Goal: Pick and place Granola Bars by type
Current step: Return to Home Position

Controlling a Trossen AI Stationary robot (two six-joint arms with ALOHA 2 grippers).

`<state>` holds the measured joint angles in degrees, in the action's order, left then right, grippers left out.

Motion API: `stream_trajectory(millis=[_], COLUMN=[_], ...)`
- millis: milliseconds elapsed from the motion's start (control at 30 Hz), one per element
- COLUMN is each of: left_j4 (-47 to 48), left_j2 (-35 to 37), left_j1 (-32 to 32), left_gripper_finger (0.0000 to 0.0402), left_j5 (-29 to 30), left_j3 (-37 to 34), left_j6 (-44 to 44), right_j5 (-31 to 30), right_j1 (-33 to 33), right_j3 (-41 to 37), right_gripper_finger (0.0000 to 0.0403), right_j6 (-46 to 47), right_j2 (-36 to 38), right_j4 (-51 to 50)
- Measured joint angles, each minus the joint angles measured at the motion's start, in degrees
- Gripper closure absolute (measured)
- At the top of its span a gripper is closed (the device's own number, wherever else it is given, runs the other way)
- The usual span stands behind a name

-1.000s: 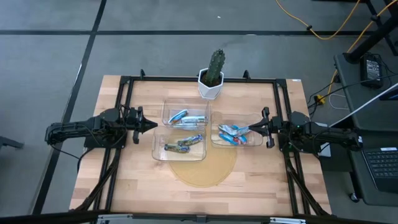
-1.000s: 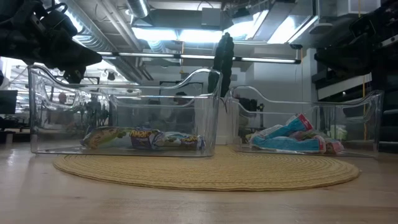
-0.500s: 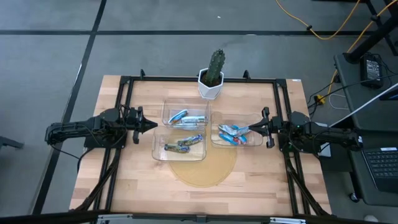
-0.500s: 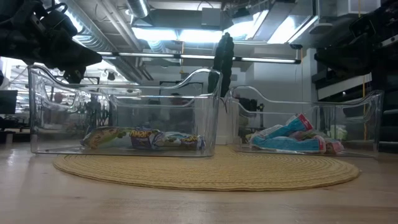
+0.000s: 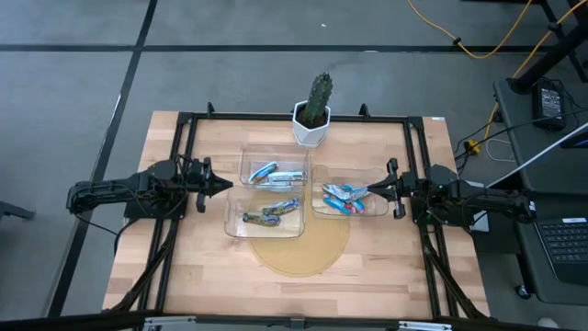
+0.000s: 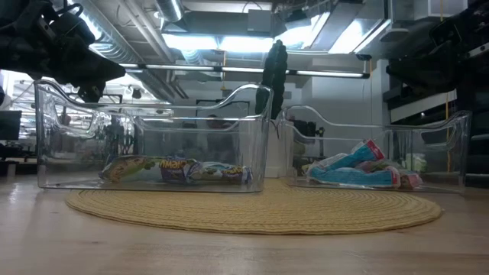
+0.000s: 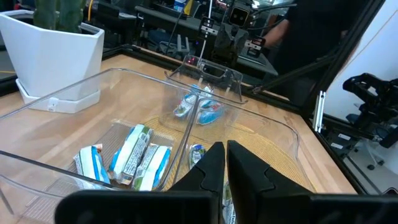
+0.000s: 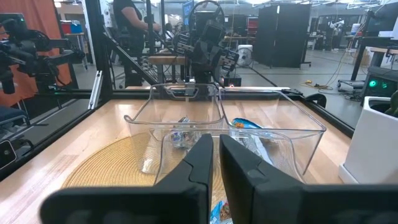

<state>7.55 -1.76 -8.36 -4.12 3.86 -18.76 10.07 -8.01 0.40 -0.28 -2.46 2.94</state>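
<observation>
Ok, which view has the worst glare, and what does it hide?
Low view: ceiling lights backlight it, leaving the cactus and left gripper as dark silhouettes. High view: even light, bins easy to read. Wrist views: only small glints on bin walls.

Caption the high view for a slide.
Granola bars sorted into three clear bins; left gripper and right gripper point inward from opposite sides.

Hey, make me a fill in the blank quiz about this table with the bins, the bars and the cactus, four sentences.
The granola bars lie sorted in ___ clear bins.
The cactus stands in a ___ pot.
The bin holding the brownish-green bars sits partly on a round woven ___.
The bright blue bars lie in the bin nearest the ___ gripper.
Missing words: three; white; mat; right.
</observation>
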Motion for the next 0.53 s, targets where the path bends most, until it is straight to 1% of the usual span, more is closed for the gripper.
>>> stream_trajectory(millis=[267, 533], left_j4=[0.0, 0.0], left_j2=[0.0, 0.0], left_j1=[0.0, 0.0], left_gripper_finger=[0.0393, 0.039], left_j5=[0.0, 0.0], left_j3=[0.0, 0.0], left_j6=[0.0, 0.0], right_j5=[0.0, 0.0], right_j1=[0.0, 0.0], right_j3=[0.0, 0.0], right_gripper_finger=[0.0369, 0.0369], right_j6=[0.0, 0.0], right_j2=[0.0, 0.0], right_j4=[0.0, 0.0])
